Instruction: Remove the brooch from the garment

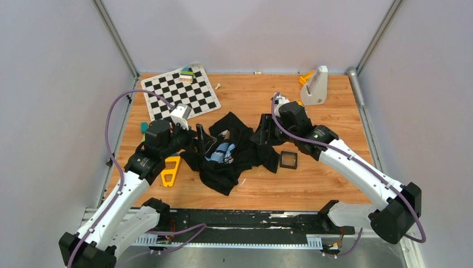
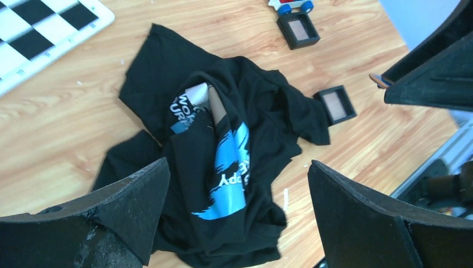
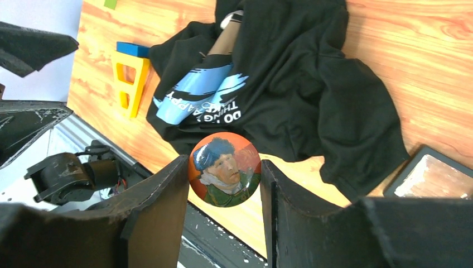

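Note:
The black T-shirt [image 1: 228,159] with a light-blue graphic lies crumpled mid-table. It also shows in the left wrist view [image 2: 223,139] and the right wrist view [image 3: 301,84]. The brooch [image 3: 225,169] is a round badge with a painted portrait on orange. My right gripper [image 3: 223,174] is shut on its edges and holds it above the shirt's near edge, apart from the cloth. In the top view the right gripper [image 1: 263,134] is at the shirt's right side and hides the brooch. My left gripper [image 2: 240,187] is open and empty above the shirt's graphic, at the shirt's left in the top view [image 1: 201,139].
A black square tray [image 1: 288,160] lies right of the shirt, also in the left wrist view [image 2: 337,104] and right wrist view [image 3: 432,176]. A second tray [image 2: 298,30] lies farther off. A yellow piece [image 1: 170,170] lies left. A chessboard [image 1: 179,94] and a white stand [image 1: 315,86] are at the back.

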Robot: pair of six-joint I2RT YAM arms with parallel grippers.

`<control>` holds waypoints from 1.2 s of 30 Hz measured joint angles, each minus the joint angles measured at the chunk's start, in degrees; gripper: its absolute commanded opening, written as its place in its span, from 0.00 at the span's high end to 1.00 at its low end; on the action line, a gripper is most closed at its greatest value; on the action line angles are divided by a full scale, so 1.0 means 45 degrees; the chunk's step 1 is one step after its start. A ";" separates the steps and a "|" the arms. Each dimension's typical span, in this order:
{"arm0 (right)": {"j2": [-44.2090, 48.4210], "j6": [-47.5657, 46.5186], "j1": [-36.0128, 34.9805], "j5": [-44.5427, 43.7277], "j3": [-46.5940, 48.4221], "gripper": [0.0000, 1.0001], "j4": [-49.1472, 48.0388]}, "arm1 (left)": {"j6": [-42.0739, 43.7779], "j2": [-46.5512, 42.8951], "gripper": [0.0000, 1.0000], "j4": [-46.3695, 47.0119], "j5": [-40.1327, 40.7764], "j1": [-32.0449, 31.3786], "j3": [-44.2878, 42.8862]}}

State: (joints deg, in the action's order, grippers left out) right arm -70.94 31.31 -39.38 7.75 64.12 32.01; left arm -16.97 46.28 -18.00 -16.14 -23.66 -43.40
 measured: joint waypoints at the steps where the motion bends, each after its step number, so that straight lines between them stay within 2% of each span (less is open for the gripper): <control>1: 0.0155 0.0034 0.0019 -0.0185 -0.0151 0.69 -0.0005 | -0.0612 -0.0024 0.02 0.0267 0.0058 0.0005 0.0223; 7: 0.0928 0.0214 0.0049 -0.1107 -0.1112 0.70 -0.0214 | -0.2744 0.0631 0.08 0.1083 -0.0165 0.0000 0.1666; 14: 0.1059 0.0321 0.0068 -0.1545 -0.1171 0.70 -0.0379 | -0.2875 0.0695 0.12 0.1020 -0.0505 -0.0175 0.1899; 19: 0.1554 0.0384 0.0087 -0.2123 -0.1428 0.71 -0.0699 | -0.2837 0.0986 0.19 0.1069 -0.0471 -0.0991 0.1899; 27: 0.2511 0.0748 0.0491 -0.3045 -0.2419 0.71 -0.0593 | -0.2827 0.3453 0.20 0.1768 -0.0432 -0.2263 0.1894; 33: 0.4250 0.1282 0.1316 -0.3774 -0.3823 0.71 -0.0301 | -0.2832 0.5688 0.23 0.2953 -0.0126 -0.2025 0.1807; 36: 0.4614 0.1622 0.1914 -0.4022 -0.4512 0.71 -0.0257 | -0.2866 0.6785 0.25 0.3337 -0.0112 -0.1248 0.1695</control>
State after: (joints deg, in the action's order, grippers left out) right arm -50.17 38.61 -30.76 -10.35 43.81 30.85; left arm -29.87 76.82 -2.98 -16.64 -29.28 -35.77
